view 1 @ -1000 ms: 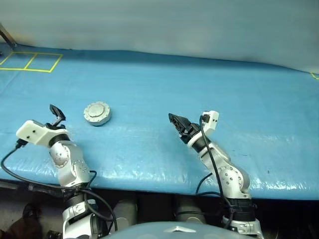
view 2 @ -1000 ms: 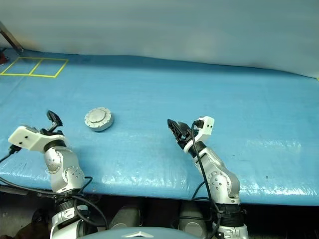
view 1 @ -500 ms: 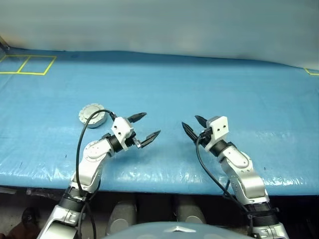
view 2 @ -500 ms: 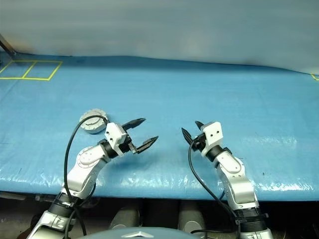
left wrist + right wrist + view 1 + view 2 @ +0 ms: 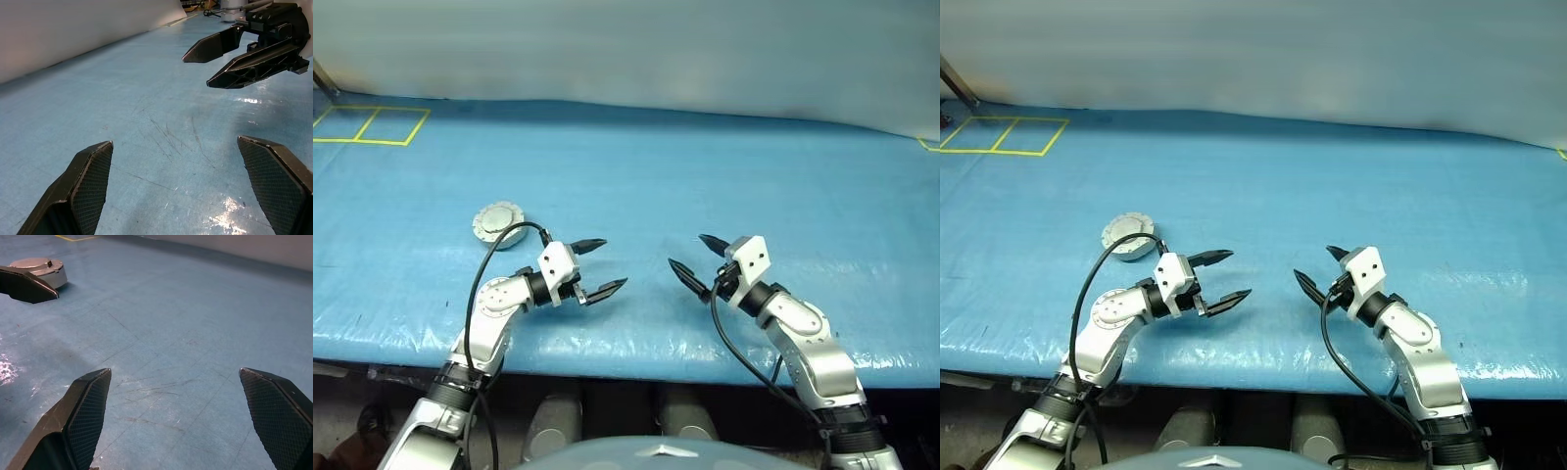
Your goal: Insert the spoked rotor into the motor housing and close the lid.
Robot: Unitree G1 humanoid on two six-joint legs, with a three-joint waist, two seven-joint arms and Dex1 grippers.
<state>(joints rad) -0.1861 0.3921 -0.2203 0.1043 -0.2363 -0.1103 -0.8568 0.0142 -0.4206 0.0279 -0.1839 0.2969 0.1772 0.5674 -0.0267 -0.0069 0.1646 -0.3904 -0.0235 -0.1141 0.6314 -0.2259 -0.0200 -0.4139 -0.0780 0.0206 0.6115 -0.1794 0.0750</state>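
Closed motor housing (image 5: 497, 222), pale notched lid (image 5: 35, 264) on top, resting flat on the blue counter (image 5: 705, 166) at the robot's left, just beyond the left arm; spoked rotor presumably shut inside, judging by the seated lid. Left claw (image 5: 599, 266) and right claw (image 5: 697, 261) both released and empty, jaws spread wide, hovering low over bare counter near the front edge, tips facing each other across a gap. Likely a parked pose, hands off the case because the assembly looks done.

Glossy, scuffed blue table cover (image 5: 705, 176), matt pale-grey metal lid (image 5: 497, 221), black mesh-textured fingers (image 5: 88, 416)
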